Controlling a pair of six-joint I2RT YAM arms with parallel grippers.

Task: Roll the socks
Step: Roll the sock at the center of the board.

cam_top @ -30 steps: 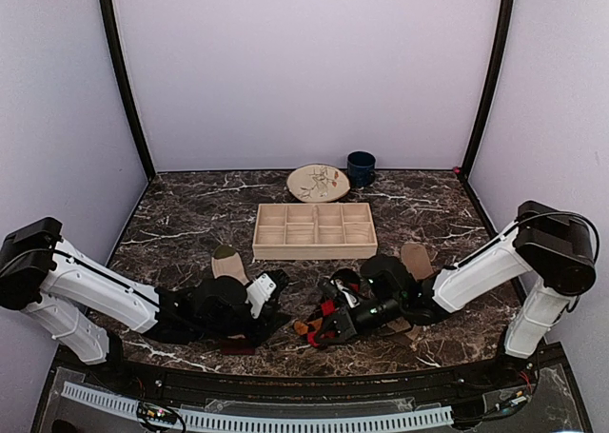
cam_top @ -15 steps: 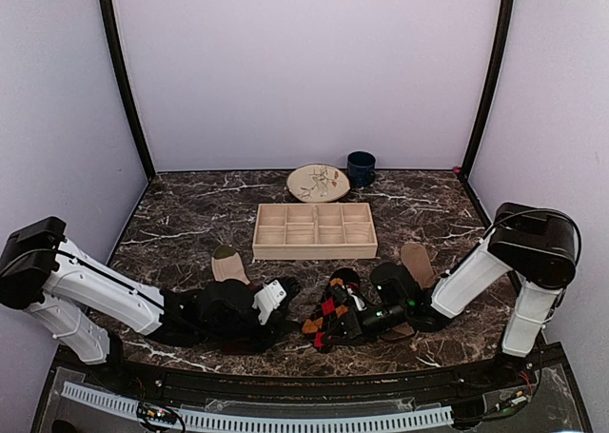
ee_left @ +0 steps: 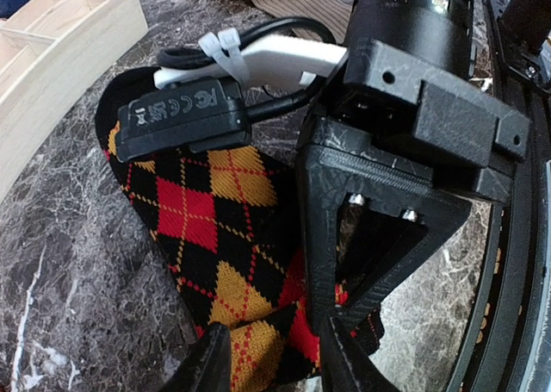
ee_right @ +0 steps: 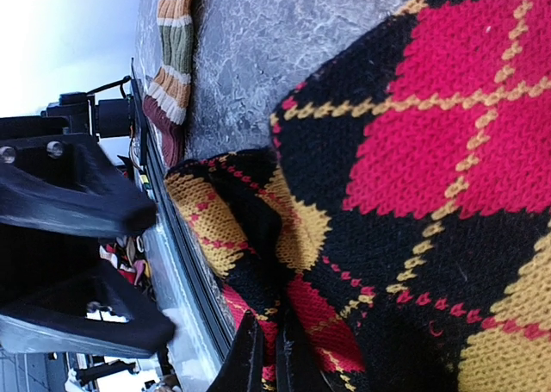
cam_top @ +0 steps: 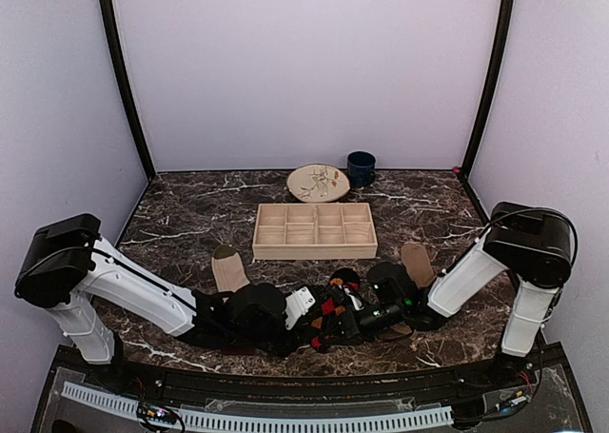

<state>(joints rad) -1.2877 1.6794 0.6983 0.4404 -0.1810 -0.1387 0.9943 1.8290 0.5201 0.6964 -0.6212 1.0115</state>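
Observation:
The black argyle sock (ee_left: 198, 211) lies on the marble near the front edge, its near end folded over. My right gripper (ee_right: 267, 357) is shut, pinching that folded end (cam_top: 330, 306). My left gripper (ee_left: 275, 362) is open; its fingertips straddle the same folded end right beside the right gripper (ee_left: 340, 310). From above, the left gripper (cam_top: 306, 307) and right gripper (cam_top: 331, 321) meet at the table's front centre. The striped sock (cam_top: 226, 266) lies flat to the left. The tan ribbed sock (cam_top: 416, 260) lies to the right, partly under the right arm.
A wooden divided tray (cam_top: 314, 229) sits behind the socks. Farther back are a patterned plate (cam_top: 318, 182) and a dark blue mug (cam_top: 361, 167). The black front rail (ee_left: 516, 263) runs close beside both grippers.
My left arm has swung right, from beside the striped sock to the argyle sock. The right gripper has kept its pinch and lowered the folded end slightly.

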